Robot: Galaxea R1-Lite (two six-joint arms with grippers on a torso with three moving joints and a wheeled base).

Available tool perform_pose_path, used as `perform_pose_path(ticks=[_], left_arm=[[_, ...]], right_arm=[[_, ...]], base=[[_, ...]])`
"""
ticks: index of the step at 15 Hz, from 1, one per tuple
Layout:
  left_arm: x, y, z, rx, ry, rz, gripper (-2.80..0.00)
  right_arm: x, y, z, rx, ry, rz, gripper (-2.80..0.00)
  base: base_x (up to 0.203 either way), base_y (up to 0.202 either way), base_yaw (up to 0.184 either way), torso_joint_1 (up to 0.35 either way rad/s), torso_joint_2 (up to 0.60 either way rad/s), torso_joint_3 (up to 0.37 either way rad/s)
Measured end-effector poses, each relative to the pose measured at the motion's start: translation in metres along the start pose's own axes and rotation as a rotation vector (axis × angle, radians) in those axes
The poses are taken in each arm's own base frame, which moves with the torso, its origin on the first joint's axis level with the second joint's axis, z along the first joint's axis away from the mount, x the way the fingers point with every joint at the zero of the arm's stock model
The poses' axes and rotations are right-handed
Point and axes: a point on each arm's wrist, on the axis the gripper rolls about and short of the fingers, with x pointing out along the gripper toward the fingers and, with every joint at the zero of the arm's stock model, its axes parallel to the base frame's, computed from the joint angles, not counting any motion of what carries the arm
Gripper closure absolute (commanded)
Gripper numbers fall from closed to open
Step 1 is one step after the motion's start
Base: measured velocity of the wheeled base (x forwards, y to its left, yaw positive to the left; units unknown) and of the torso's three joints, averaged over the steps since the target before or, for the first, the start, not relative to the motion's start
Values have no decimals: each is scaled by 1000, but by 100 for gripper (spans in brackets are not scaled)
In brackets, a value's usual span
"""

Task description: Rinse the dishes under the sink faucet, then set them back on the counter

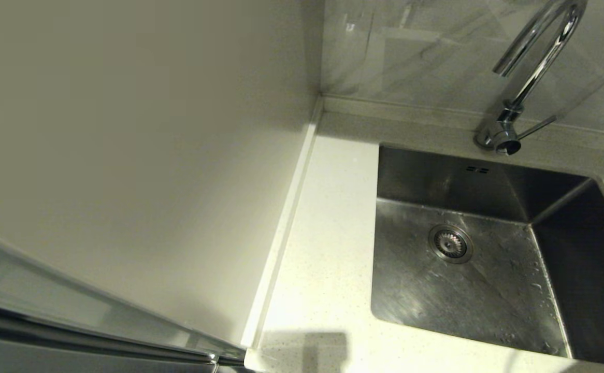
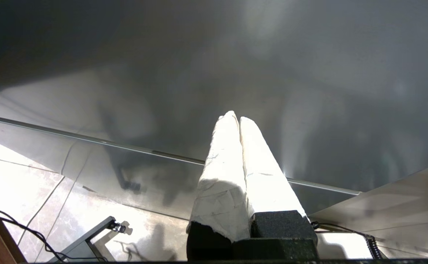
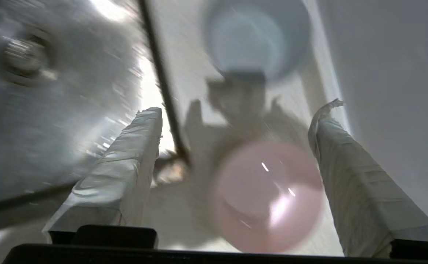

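The pale pink dish (image 3: 269,198) lies on the off-white counter (image 3: 184,47), and the pale blue-grey dish (image 3: 252,38) sits farther along the same strip. My right gripper (image 3: 239,108) hovers open above the counter, and the pink dish shows between its white-wrapped fingers (image 3: 346,165), apart from both. The sink (image 1: 468,269) with its drain (image 1: 450,243) holds no dish. The chrome faucet (image 1: 530,77) stands behind it with no water running. No dish or arm shows in the head view. My left gripper (image 2: 238,117) is parked, shut on nothing.
A plain cream wall panel (image 1: 141,155) borders the narrow counter strip (image 1: 328,248) on the left of the sink. The sink's edge (image 3: 162,91) runs close beside my right gripper's one finger. Tiled floor and cables (image 2: 34,234) lie below the left gripper.
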Motion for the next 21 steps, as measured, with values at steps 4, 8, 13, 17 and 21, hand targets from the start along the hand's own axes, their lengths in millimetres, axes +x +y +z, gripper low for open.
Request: perform_pose_path(ticks=[4, 8, 13, 17, 21], left_arm=[[0, 0, 0, 0, 0, 0, 0], [0, 0, 0, 0, 0, 0, 0], [0, 0, 0, 0, 0, 0, 0], [0, 0, 0, 0, 0, 0, 0], [0, 0, 0, 0, 0, 0, 0]], right_arm=[[-17, 44, 35, -104, -139, 150, -280], [-26, 86, 63, -194, -199, 254, -280], [-40, 128, 86, -211, -258, 293, 0], [-53, 155, 95, -207, -332, 321, 0], [-81, 171, 94, -178, -445, 374, 0]], base=[[0, 0, 0, 0, 0, 0], [0, 0, 0, 0, 0, 0], [0, 0, 0, 0, 0, 0], [0, 0, 0, 0, 0, 0], [0, 0, 0, 0, 0, 0]])
